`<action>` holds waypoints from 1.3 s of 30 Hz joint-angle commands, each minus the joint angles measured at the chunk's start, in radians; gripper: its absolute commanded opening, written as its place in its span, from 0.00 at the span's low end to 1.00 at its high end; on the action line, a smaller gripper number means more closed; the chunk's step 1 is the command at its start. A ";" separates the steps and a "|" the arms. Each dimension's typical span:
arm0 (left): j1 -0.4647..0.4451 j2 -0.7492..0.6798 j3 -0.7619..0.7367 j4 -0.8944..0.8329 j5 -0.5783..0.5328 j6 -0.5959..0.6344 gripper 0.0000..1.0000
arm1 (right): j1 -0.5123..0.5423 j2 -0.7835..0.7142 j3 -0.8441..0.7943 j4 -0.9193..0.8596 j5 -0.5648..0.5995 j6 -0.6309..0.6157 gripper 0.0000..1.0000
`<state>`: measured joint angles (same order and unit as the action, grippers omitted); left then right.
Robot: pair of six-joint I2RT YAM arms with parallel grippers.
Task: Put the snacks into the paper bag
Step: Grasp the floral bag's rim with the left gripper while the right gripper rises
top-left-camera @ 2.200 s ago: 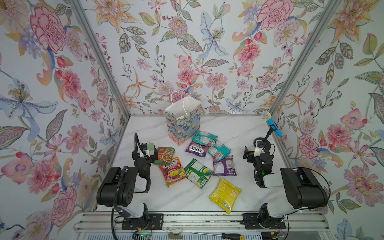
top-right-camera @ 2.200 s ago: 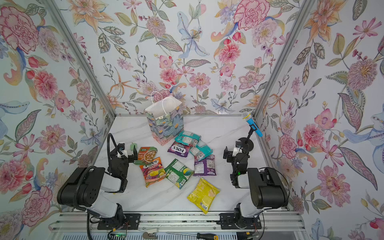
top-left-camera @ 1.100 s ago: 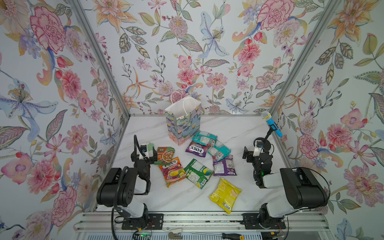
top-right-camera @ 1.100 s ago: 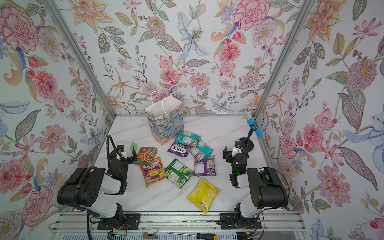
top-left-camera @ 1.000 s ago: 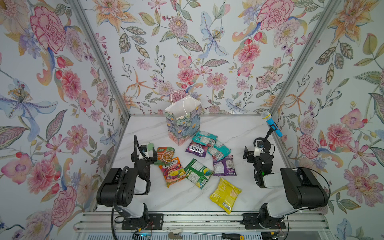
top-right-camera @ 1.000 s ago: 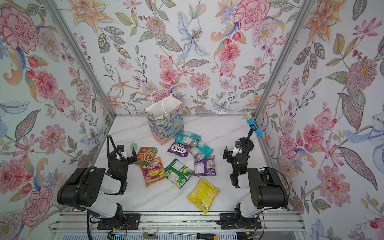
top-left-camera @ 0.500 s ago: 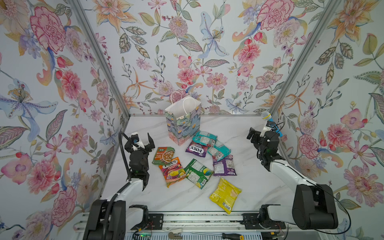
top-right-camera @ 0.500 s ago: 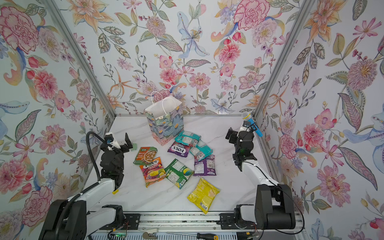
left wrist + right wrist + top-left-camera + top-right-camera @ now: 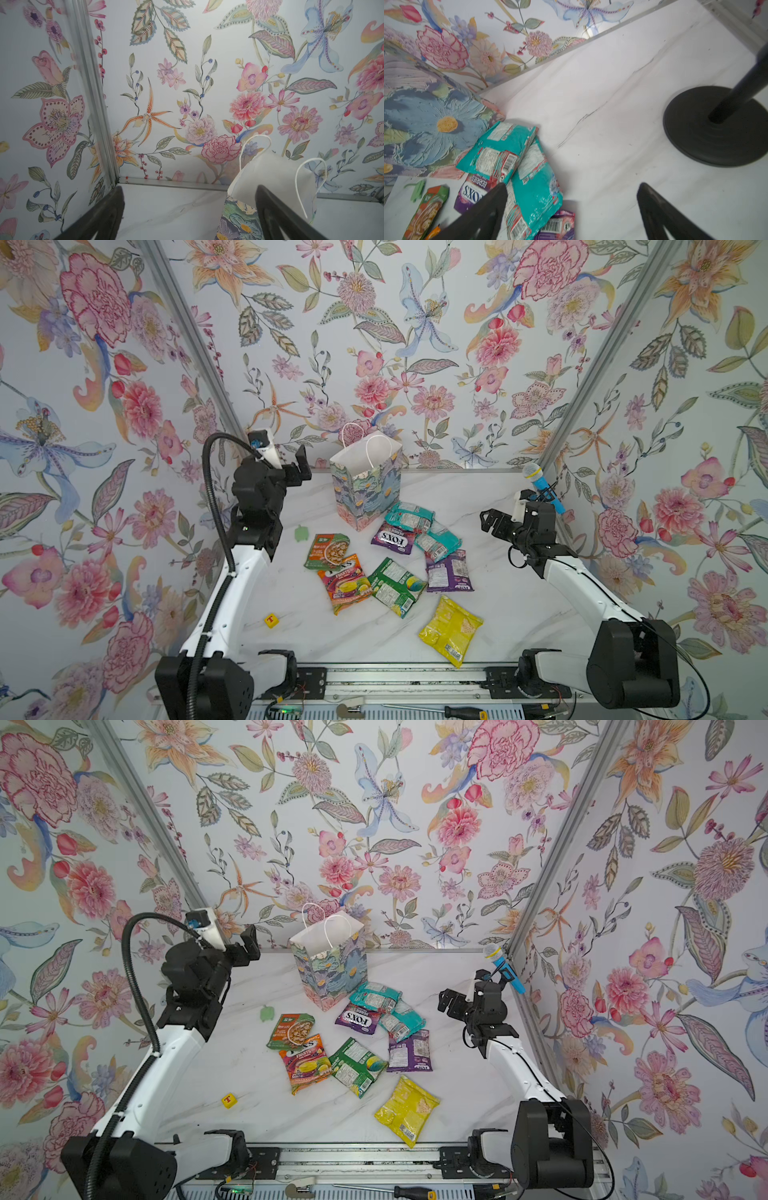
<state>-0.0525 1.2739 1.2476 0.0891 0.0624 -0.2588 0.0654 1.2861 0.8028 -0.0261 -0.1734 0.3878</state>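
In both top views, the small upright paper bag printed with blue, green and pink flowers is standing at the back middle of the white marble-patterned worktop, with its white cord handles up. Flat glossy plastic snack packets are lying on the worktop in front of it. Two teal packets and a purple FOX'S packet are lying just beside the bag's base. A second purple packet, a green packet, an orange FOX'S packet and a green-and-orange packet are lying nearer the front. A yellow packet is lying apart at the front. The left end effector is hovering high to the left of the bag, released and empty. The right end effector is hovering right of the teal packets, near a blue toy microphone, and is also released and empty.

In the left wrist view, the dark fingers are standing wide apart with bare worktop between them. The bag's white lining is showing behind one of them.

In the right wrist view, the fingers are spread wide. One tip is hanging over the overlapping teal packets. The stand's round black base is sitting well apart from them.
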 commanded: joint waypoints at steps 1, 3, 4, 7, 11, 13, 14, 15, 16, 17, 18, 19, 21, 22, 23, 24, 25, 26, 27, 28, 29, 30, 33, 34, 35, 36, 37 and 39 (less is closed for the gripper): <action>0.006 0.125 0.149 -0.274 0.102 0.087 0.99 | 0.013 0.013 0.044 -0.105 -0.072 -0.040 0.99; 0.004 0.215 0.254 -0.342 0.185 0.094 0.96 | 0.019 0.017 0.045 -0.117 -0.087 -0.049 0.99; 0.001 0.266 0.317 -0.393 0.213 0.099 0.93 | 0.022 0.019 0.051 -0.126 -0.098 -0.056 1.00; -0.009 0.418 0.479 -0.521 0.235 0.126 0.85 | 0.031 0.022 0.060 -0.151 -0.107 -0.071 1.00; -0.023 0.531 0.621 -0.603 0.242 0.150 0.78 | 0.042 0.012 0.053 -0.160 -0.108 -0.078 1.00; -0.027 0.569 0.676 -0.628 0.255 0.162 0.77 | 0.045 0.009 0.046 -0.163 -0.108 -0.076 1.00; -0.029 0.582 0.701 -0.640 0.263 0.168 0.76 | 0.047 0.008 0.045 -0.163 -0.108 -0.075 1.00; -0.033 0.599 0.727 -0.652 0.271 0.175 0.75 | 0.047 0.005 0.042 -0.164 -0.108 -0.076 1.00; -0.036 0.615 0.755 -0.664 0.278 0.183 0.73 | 0.048 0.006 0.042 -0.167 -0.109 -0.075 1.00; -0.039 0.630 0.781 -0.680 0.282 0.191 0.72 | 0.048 0.005 0.042 -0.166 -0.110 -0.075 1.00; -0.041 0.651 0.814 -0.702 0.280 0.202 0.71 | 0.050 0.004 0.041 -0.168 -0.110 -0.076 1.00; -0.045 0.672 0.846 -0.726 0.279 0.213 0.69 | 0.050 0.004 0.042 -0.170 -0.112 -0.076 1.00; -0.052 0.710 0.906 -0.769 0.270 0.228 0.65 | 0.051 0.004 0.044 -0.173 -0.110 -0.076 1.00; -0.055 0.734 0.939 -0.793 0.269 0.234 0.63 | 0.051 0.003 0.046 -0.175 -0.110 -0.077 1.00; -0.060 0.753 0.966 -0.812 0.273 0.241 0.62 | 0.051 0.002 0.047 -0.177 -0.110 -0.076 1.00; -0.062 0.774 0.997 -0.832 0.278 0.246 0.60 | 0.053 -0.001 0.048 -0.177 -0.111 -0.076 1.00; -0.065 0.792 1.025 -0.850 0.280 0.249 0.60 | 0.053 -0.003 0.046 -0.179 -0.110 -0.076 1.00; -0.070 0.807 1.049 -0.869 0.280 0.254 0.59 | 0.053 -0.005 0.046 -0.180 -0.111 -0.076 1.00; -0.075 0.824 1.073 -0.890 0.274 0.259 0.59 | 0.053 -0.007 0.045 -0.183 -0.110 -0.076 1.00; -0.078 0.840 1.099 -0.907 0.266 0.263 0.59 | 0.053 -0.008 0.045 -0.187 -0.111 -0.075 1.00; -0.085 0.848 1.115 -0.918 0.258 0.269 0.59 | 0.054 -0.010 0.044 -0.186 -0.111 -0.075 1.00; -0.086 0.862 1.131 -0.930 0.248 0.272 0.59 | 0.054 -0.012 0.043 -0.186 -0.111 -0.075 1.00; -0.093 0.885 1.157 -0.942 0.228 0.275 0.59 | 0.053 -0.017 0.042 -0.192 -0.111 -0.077 1.00; -0.095 0.890 1.162 -0.940 0.223 0.273 0.59 | 0.054 -0.019 0.041 -0.193 -0.111 -0.079 1.00; -0.095 0.895 1.165 -0.939 0.221 0.273 0.59 | 0.054 -0.020 0.042 -0.195 -0.109 -0.079 1.00; -0.096 0.899 1.168 -0.935 0.217 0.273 0.59 | 0.053 -0.022 0.040 -0.194 -0.108 -0.078 1.00; -0.098 0.904 1.173 -0.933 0.215 0.273 0.59 | 0.053 -0.022 0.039 -0.193 -0.109 -0.079 1.00; -0.100 0.921 1.195 -0.935 0.215 0.272 0.59 | 0.053 -0.022 0.037 -0.193 -0.108 -0.079 1.00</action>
<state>-0.1467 2.1746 2.3909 -0.8246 0.3000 -0.0029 0.1120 1.2873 0.8368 -0.1986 -0.2775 0.3252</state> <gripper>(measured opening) 0.591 0.998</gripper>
